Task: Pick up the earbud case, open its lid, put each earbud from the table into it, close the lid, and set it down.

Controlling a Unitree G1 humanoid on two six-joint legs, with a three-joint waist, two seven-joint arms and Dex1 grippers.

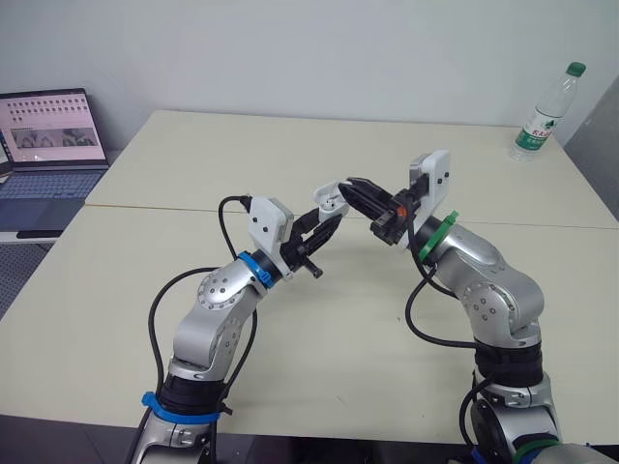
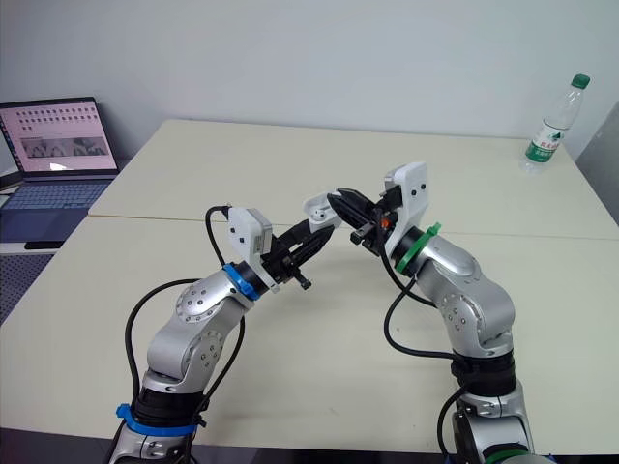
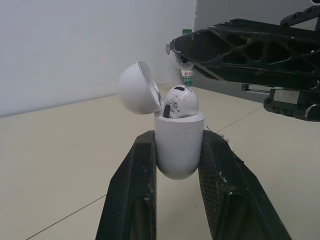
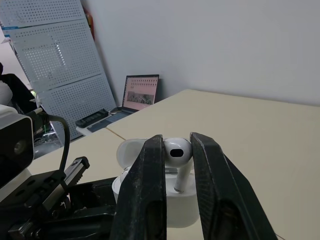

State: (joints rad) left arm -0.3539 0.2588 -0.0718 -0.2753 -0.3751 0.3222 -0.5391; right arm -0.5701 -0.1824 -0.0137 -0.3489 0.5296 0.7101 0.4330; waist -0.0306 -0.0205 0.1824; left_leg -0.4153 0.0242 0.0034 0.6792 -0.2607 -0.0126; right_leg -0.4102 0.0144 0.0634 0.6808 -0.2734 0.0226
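Note:
My left gripper (image 1: 327,217) is shut on the white earbud case (image 3: 179,145) and holds it above the middle of the table (image 1: 319,338). The case's lid (image 3: 137,87) is swung open, and one white earbud (image 3: 181,101) sits in the case. My right gripper (image 4: 176,142) is shut on the second earbud (image 4: 177,150) and holds it right over the open case (image 4: 176,201), stem pointing down into it. In the eye views the two grippers meet tip to tip, the right gripper (image 1: 352,187) coming from the right just above the case (image 1: 334,199).
An open laptop (image 1: 53,145) stands off the table's left side. A clear plastic bottle (image 1: 548,111) with a green cap stands at the far right corner. A seam (image 1: 145,206) runs across the table behind the grippers.

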